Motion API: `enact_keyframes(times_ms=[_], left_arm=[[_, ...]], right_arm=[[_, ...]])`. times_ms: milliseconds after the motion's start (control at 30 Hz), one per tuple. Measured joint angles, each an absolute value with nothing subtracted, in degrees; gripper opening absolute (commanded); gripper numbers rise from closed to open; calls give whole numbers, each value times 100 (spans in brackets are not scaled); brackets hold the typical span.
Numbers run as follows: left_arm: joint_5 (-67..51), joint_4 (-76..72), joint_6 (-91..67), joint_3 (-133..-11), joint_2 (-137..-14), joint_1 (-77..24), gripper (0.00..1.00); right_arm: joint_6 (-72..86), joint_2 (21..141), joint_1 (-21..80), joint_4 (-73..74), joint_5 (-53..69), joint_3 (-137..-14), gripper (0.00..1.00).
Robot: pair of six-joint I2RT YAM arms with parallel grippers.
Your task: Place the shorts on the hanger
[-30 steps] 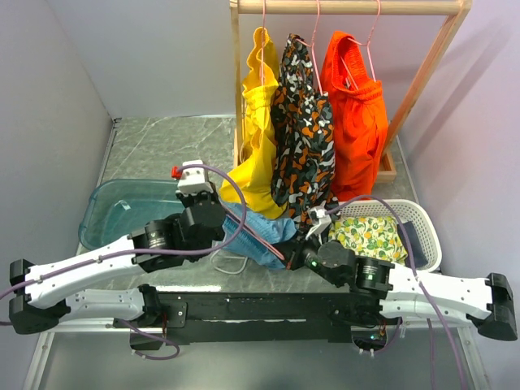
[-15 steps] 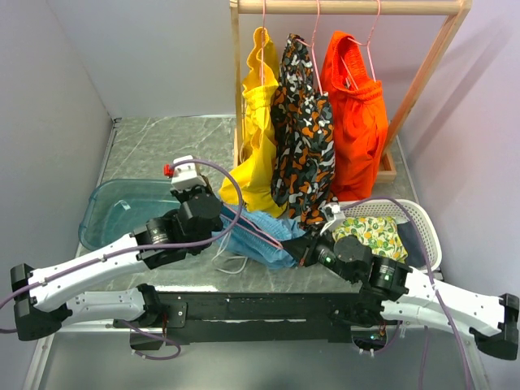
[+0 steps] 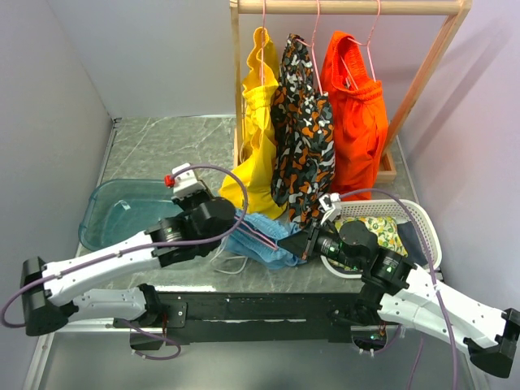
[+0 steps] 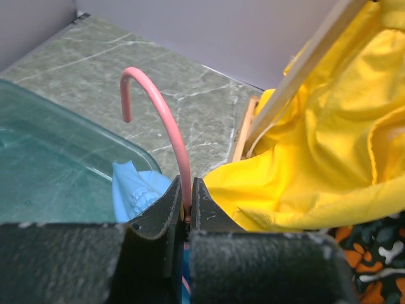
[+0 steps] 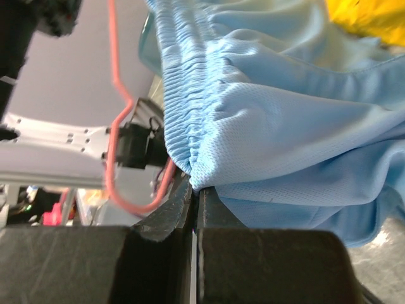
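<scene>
The light-blue shorts point(image 3: 264, 240) hang bunched between my two grippers above the table's front. The thin pink hanger point(image 3: 258, 236) runs through them; its hook point(image 4: 152, 101) stands up in the left wrist view. My left gripper point(image 3: 230, 223) is shut on the hanger's neck point(image 4: 183, 183). My right gripper point(image 3: 302, 244) is shut on the gathered waistband point(image 5: 183, 114) of the shorts point(image 5: 285, 120). Part of the pink wire point(image 5: 117, 139) shows beside the waistband in the right wrist view. The white drawstring point(image 3: 229, 262) dangles onto the table.
A wooden rack point(image 3: 349, 6) at the back holds yellow point(image 3: 258, 138), patterned point(image 3: 302, 138) and orange point(image 3: 355, 122) garments on hangers. A teal bin point(image 3: 122, 213) stands at the left. A white basket point(image 3: 418, 223) with lemon-print cloth point(image 3: 383, 229) stands at the right.
My right gripper has risen and moved back with the waistband. My left gripper has shifted slightly left with the hanger. The shorts are gathered closer between them.
</scene>
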State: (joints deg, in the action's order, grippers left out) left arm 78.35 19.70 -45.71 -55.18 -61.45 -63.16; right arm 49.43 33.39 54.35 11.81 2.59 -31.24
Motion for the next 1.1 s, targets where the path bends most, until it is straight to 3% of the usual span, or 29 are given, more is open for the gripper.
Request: enact_keyframes(times_ms=[133,333,467,1100], left_arm=[[7994,3103,-5848,-5933,-6707,-6292,1],[8241,5953,-8899,-6936,-7784,-6270,1],[8361,6764,-9885,-7039,-8005,-6270,1],[8433,7496,-10403,-7338,-8237,-6418,1]], right_arm=[[5022,3315,5304,1278,626,-3164,0],[5118,3072,5009,1546,902,-3208,0],[5118,3055,4875,1782,980,-3354,0],[5806,3809,4624,1573,1557,-4226,0]])
